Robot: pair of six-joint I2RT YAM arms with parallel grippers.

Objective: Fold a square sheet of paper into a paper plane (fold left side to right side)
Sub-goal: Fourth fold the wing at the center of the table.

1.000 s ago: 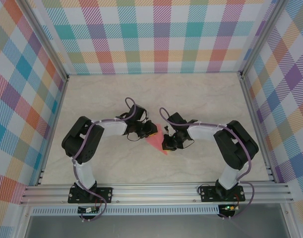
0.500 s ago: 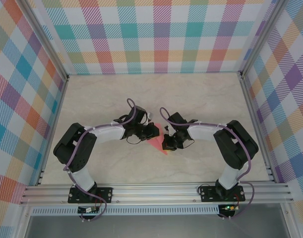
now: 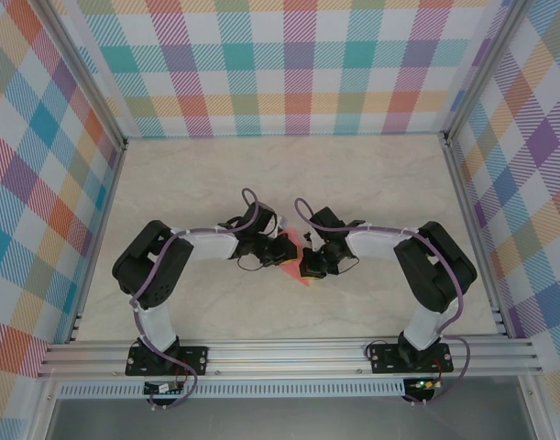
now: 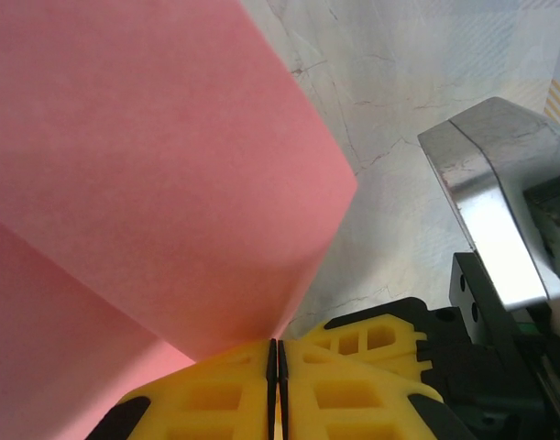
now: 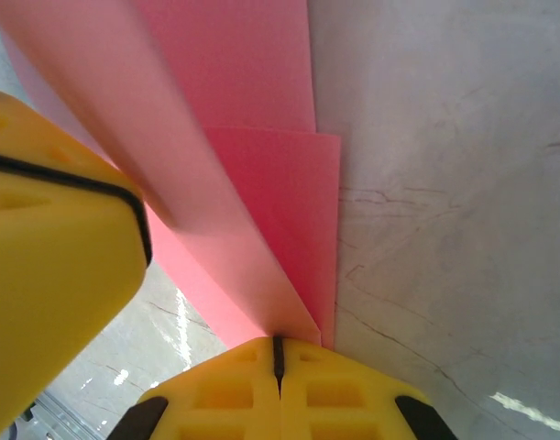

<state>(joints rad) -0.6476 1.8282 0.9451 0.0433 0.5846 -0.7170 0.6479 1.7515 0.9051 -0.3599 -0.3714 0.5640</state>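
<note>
Top view: the paper [image 3: 299,271] lies mid-table [image 3: 380,183] between the two claws, a narrow pink wedge; its long axis runs far to near, the tip pointing at the near edge and a little right. The left arm [image 3: 160,266] elbows out left and reaches in low to the right; the left claw [image 3: 282,249] sits at the wedge's far left edge. The right arm [image 3: 426,266] mirrors it; the right claw [image 3: 310,264] is at the wedge's right edge, close beside the left one; the jaws are too small to read here.

Left wrist view: a pink flap rises steeply off the layer below and fills the left half; its lower corner runs down into the seam of the yellow fingers [image 4: 225,394]; the jaws are slightly open and closing, not yet clenched on the paper. A silver housing [image 4: 486,220] stands at the right, over bare table.

Right wrist view: pink layers run lengthwise away from the camera, one flap lifted and slanting left; they narrow to the seam of this claw's fingers [image 5: 234,390]; the jaws are clenched on the paper. The left claw's yellow finger fills the left, against the flap.
</note>
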